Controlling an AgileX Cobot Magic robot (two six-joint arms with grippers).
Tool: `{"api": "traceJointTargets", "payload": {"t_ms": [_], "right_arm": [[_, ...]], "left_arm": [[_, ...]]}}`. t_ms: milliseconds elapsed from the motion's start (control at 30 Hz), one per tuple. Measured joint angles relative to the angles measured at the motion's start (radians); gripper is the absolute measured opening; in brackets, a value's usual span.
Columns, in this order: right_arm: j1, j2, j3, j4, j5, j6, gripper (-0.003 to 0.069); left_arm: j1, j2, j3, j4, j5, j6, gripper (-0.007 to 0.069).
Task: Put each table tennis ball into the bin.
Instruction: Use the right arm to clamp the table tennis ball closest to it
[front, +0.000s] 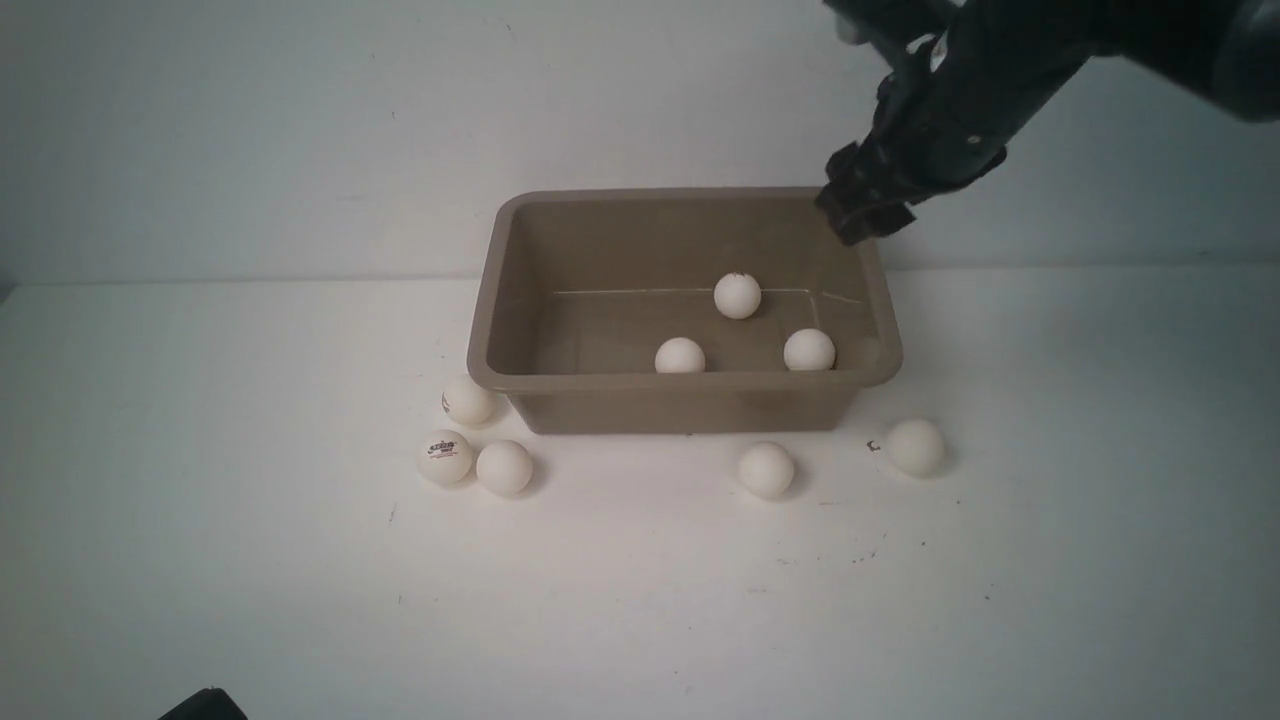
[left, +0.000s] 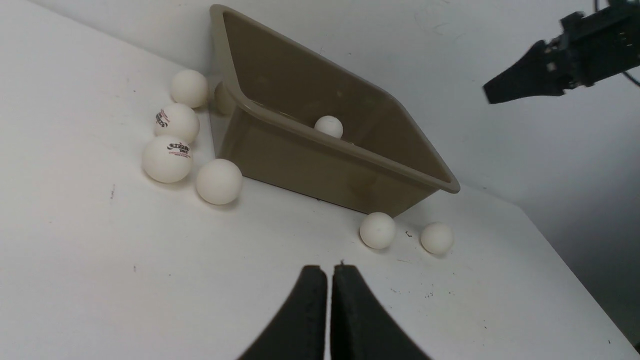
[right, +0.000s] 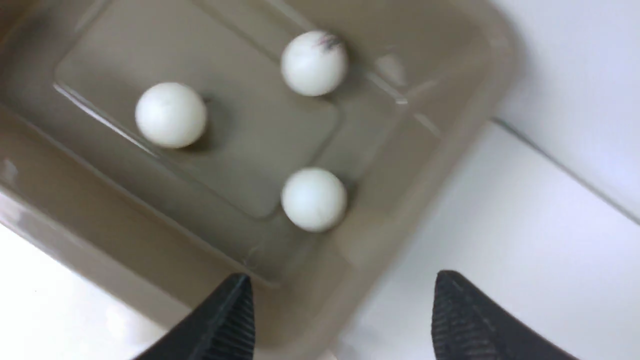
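The taupe bin (front: 690, 381) stands mid-table and holds three white table tennis balls (front: 737, 296), (front: 680, 356), (front: 809, 350). The right wrist view shows the same three balls on the bin's floor, one (right: 314, 62) with a dark mark. Several more balls lie on the table: a cluster by the bin's front left corner (front: 445, 457) and two in front of it towards the right (front: 766, 470), (front: 915, 447). My right gripper (front: 860, 215) hangs over the bin's far right corner, open and empty (right: 342, 300). My left gripper (left: 327, 272) is shut on nothing, well above the near table.
The white table (front: 640, 600) meets a pale wall just behind the bin. A dark bit of the left arm (front: 205, 705) shows at the front left edge. Small dark specks mark the tabletop in front of the bin.
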Motion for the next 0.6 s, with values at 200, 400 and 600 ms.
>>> {"api": "traceJointTargets", "payload": {"t_ms": [200,400,600], "right_arm": [[-0.077,-0.159,0.299,0.023,-0.107,0.001,0.0438],[-0.074,-0.197,0.553,0.062,-0.279,-0.002,0.0438],[-0.058,-0.143,0.584,0.076,-0.332,-0.007,0.0438]], "left_arm": [[0.000,0.000,0.000,-0.015,0.001,0.028,-0.0001],[0.000,0.000,0.000,-0.040,0.008,0.061,-0.0001],[0.000,0.000,0.000,-0.063,0.010,0.091,-0.0001]]}}
